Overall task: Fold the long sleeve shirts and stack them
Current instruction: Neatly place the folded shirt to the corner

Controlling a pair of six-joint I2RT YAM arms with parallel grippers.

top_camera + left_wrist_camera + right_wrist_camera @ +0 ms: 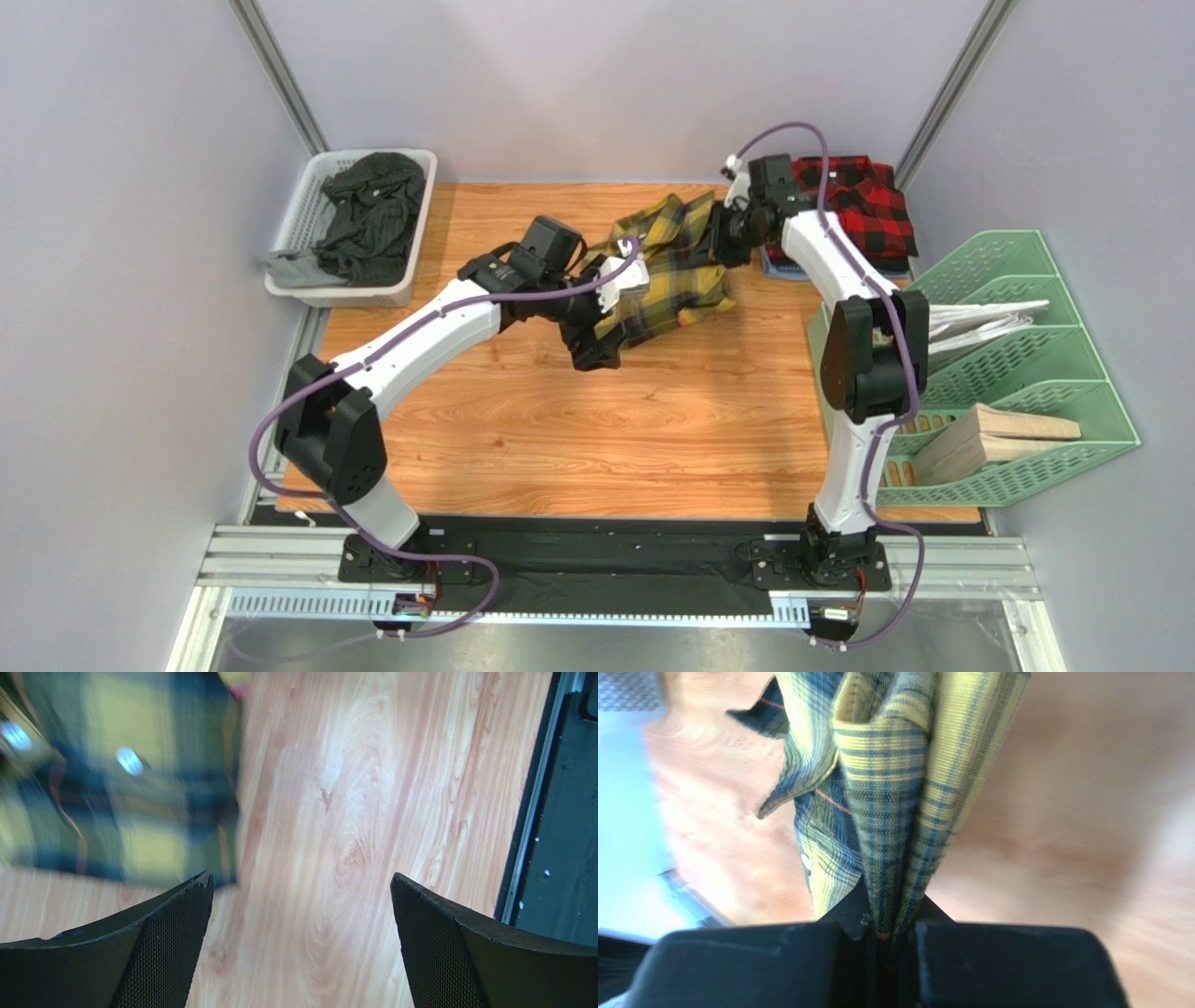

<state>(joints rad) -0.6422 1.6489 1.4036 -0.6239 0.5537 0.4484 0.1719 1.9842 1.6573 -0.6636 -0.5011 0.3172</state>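
Left gripper (298, 889): jaws spread wide above the wooden tabletop (631, 434), just beside the crumpled yellow-and-dark-green plaid flannel shirt (671, 273) lying at mid-table. Right gripper (884, 932): jaws pressed together, pinching a fold at that shirt's right edge. Red-and-black plaid flannel shirt (859, 203): located at the far right corner.
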